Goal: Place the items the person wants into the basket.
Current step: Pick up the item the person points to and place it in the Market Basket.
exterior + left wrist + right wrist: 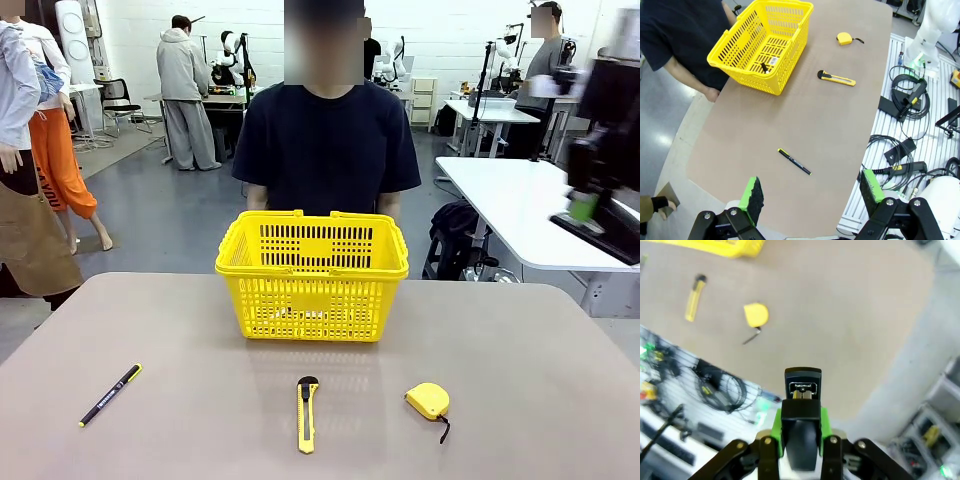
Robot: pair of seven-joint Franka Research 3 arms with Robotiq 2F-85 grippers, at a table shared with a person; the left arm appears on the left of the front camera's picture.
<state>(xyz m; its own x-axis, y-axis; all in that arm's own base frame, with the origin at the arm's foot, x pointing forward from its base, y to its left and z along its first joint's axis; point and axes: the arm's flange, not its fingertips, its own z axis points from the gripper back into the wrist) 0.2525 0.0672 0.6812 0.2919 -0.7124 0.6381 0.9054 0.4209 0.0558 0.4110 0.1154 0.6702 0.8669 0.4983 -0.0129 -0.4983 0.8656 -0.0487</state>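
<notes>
While the right gripper (801, 422) is closed tight on the dark navy-black desk stapler (802, 385), held high toward 2 o'clock from the bright yellow slotted plastic shopping basket (310, 272), the step in hand is judged the carry. Next move calls for swinging over the rim, lowering, releasing. Stapler: hard, blunt, nose projecting forward of the grip. Left gripper (811, 186) hangs wide open, empty. Small rounded yellow tape measure (428, 400) lies at the basket's 4 o'clock.

The front camera sits well above the near edge of the worktop (150, 330), looking across to the person (330, 140) at 12 o'clock. Both wrist cameras hang high, looking down; the right one peers past a stapler (802, 385). All three share the tape measure (428, 400) and knife (307, 412).
</notes>
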